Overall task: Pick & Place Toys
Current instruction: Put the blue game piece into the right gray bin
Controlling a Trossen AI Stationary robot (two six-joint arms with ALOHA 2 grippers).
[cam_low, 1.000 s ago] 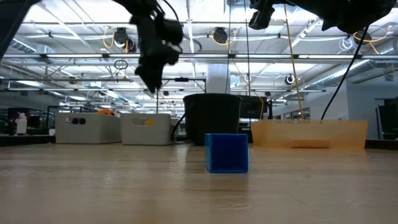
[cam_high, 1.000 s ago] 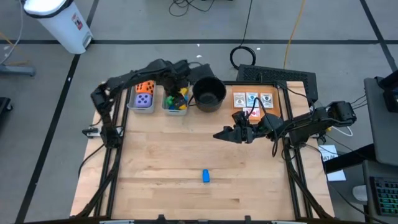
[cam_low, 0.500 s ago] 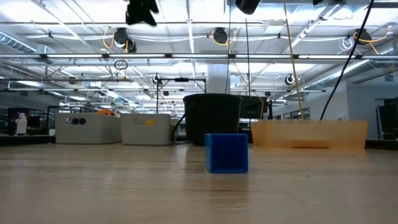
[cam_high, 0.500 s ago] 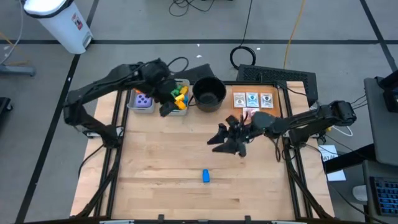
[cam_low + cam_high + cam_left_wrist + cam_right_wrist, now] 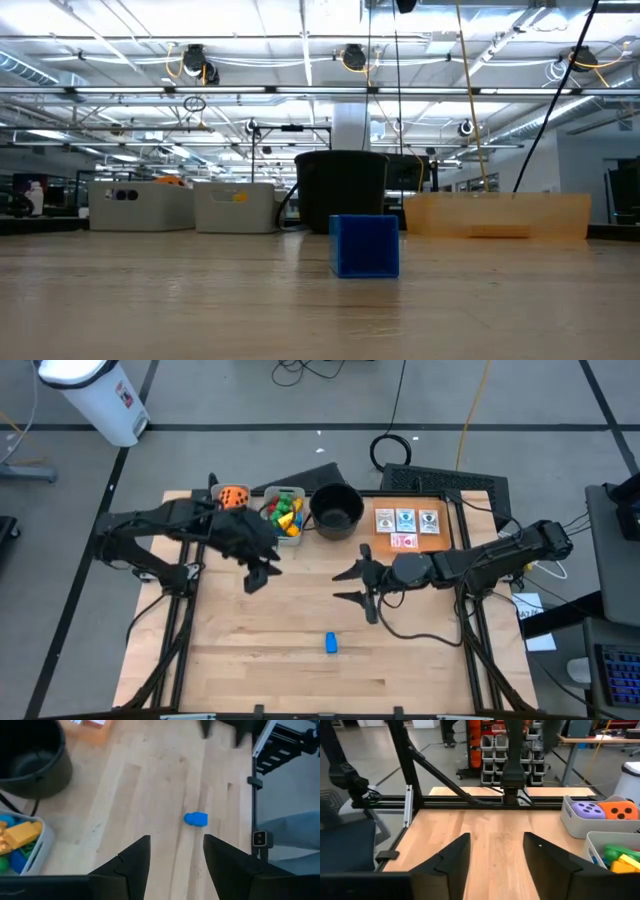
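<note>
The blue block [image 5: 331, 643] lies alone on the tabletop [image 5: 280, 660] between and below your left gripper [image 5: 256, 578] and right gripper [image 5: 362, 596], both empty with fingers spread, so they may collide reaching together.

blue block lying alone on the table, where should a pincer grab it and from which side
Probably from straight above, closing on the two long sides of the blue block. It lies flat and alone on the bare wooden table, with nothing crowding it. In the high view it looks slightly longer than wide, so the short span should suit the pincer fingers. Both the left pincer and right pincer hover open nearby.
</note>
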